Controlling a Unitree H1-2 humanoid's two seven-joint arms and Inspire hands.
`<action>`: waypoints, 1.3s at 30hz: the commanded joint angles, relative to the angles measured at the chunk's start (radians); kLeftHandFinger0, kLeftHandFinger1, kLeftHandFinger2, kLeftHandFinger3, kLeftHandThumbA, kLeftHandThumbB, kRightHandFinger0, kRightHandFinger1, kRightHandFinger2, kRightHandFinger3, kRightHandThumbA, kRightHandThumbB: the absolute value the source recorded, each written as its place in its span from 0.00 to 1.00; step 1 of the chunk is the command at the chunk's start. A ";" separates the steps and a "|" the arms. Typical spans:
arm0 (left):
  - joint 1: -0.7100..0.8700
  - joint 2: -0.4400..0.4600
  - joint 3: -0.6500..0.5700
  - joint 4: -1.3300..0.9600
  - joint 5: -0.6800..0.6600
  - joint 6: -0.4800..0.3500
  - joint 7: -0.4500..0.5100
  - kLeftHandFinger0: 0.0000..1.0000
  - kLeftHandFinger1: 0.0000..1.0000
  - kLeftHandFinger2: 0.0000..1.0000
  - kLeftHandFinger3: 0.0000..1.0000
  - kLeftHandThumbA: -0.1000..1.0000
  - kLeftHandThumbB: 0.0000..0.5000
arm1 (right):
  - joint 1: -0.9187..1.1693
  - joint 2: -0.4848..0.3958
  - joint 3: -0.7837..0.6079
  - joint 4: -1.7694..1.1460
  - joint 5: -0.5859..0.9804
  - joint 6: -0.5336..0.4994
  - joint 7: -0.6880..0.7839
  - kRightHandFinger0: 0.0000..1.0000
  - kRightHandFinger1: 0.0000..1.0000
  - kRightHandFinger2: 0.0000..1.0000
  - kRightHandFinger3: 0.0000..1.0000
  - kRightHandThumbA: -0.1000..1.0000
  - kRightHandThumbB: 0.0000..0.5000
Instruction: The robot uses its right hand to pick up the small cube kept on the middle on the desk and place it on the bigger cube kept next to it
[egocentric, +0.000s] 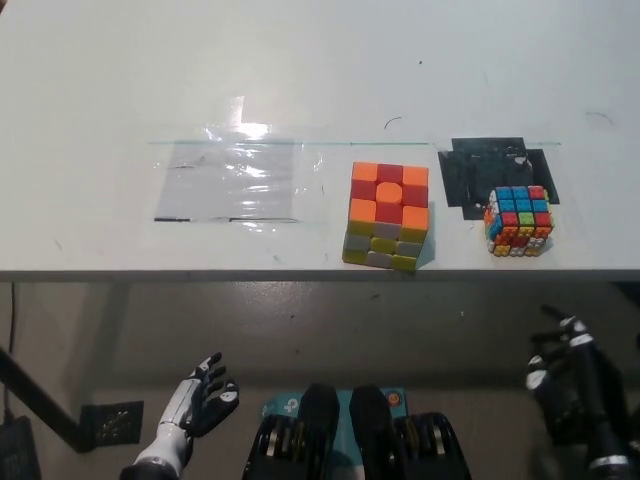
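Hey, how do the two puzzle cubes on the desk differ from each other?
The bigger cube is clearly larger than the small cube. The bigger cube shows an orange and red top with pale yellow and grey sides; the small cube shows more colours, with blue, red and yellow tiles mixed. The small cube sits by a black patch, the bigger cube on bare desk. Both stand untouched near the front edge.

Two cubes: one bigger cube (388, 216), one small cube (519, 221).

The right hand (568, 385) at five o'clock runs off the bottom edge at its wrist. The left hand (200, 398) at seven o'clock loses its forearm there too. The small cube (519, 220) hides part of the black patch (475, 172) beneath it.
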 joint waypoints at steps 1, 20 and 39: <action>-0.024 0.016 -0.005 -0.022 0.017 -0.033 0.017 1.00 1.00 1.00 1.00 0.38 0.60 | 0.012 -0.028 -0.051 -0.179 0.045 0.094 0.087 0.39 0.42 0.55 0.82 0.21 0.17; -0.014 0.016 0.003 -0.021 0.018 -0.032 0.024 1.00 1.00 1.00 1.00 0.36 0.61 | -0.175 -0.135 -0.033 -0.527 -0.011 0.227 0.304 0.31 0.34 0.46 0.76 0.22 0.24; -0.006 0.017 0.000 -0.034 0.024 -0.024 0.021 1.00 1.00 1.00 1.00 0.36 0.60 | -0.395 -0.338 0.191 -0.288 -0.099 0.277 0.577 1.00 1.00 1.00 1.00 0.93 1.00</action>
